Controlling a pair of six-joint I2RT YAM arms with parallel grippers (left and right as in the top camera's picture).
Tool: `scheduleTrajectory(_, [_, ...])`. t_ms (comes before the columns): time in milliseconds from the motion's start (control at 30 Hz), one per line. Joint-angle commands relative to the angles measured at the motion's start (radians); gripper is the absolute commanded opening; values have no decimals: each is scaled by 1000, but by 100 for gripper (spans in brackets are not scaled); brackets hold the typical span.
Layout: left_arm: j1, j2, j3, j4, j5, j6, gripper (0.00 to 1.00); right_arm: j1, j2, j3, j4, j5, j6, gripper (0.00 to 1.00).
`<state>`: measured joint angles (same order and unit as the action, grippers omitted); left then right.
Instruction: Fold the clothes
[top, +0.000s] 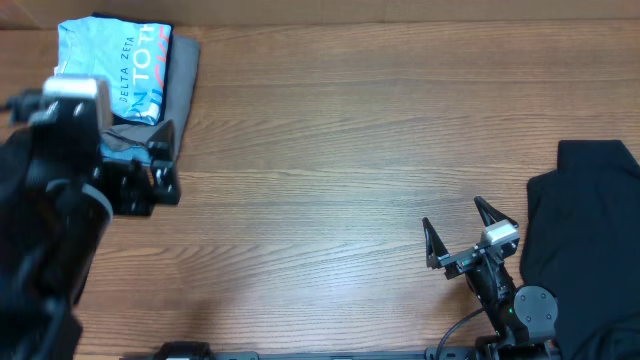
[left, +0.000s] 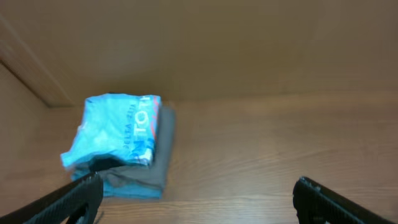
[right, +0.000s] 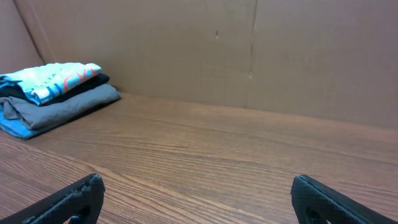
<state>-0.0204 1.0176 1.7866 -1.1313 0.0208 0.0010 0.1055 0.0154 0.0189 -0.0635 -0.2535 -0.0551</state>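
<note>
Overhead only: black garment (top: 585, 240) lies at the table's (top: 330, 150) right edge, just beside the right gripper (top: 457, 222); neither wrist view catches it. The wrist views give me the side-on layers overhead flattens: folded sky-blue printed T-shirt (left: 118, 127) on top of a grey garment (left: 160, 155), in the table's far-left corner. Left gripper (top: 163, 165) points at that corner, high above the table. Right gripper sits low by the table's near edge, aimed across it. Both pincers are spread wide and hold nothing.

Wood-grain table (top: 330, 150) w/ brown wall (right: 249, 50) behind.
</note>
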Motion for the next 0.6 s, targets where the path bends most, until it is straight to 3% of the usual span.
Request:
scheduleTrajectory(0, [42, -119, -185, 116, -29, 45, 100, -4, -13, -11, 6, 14, 7, 100])
scheduleTrajectory(200, [69, -349, -547, 407, 31, 131, 100, -4, -13, -11, 7, 14, 7, 100])
scheduleTrajectory(567, [66, -747, -1176, 831, 59, 130, 100, -4, -13, -11, 6, 14, 7, 100])
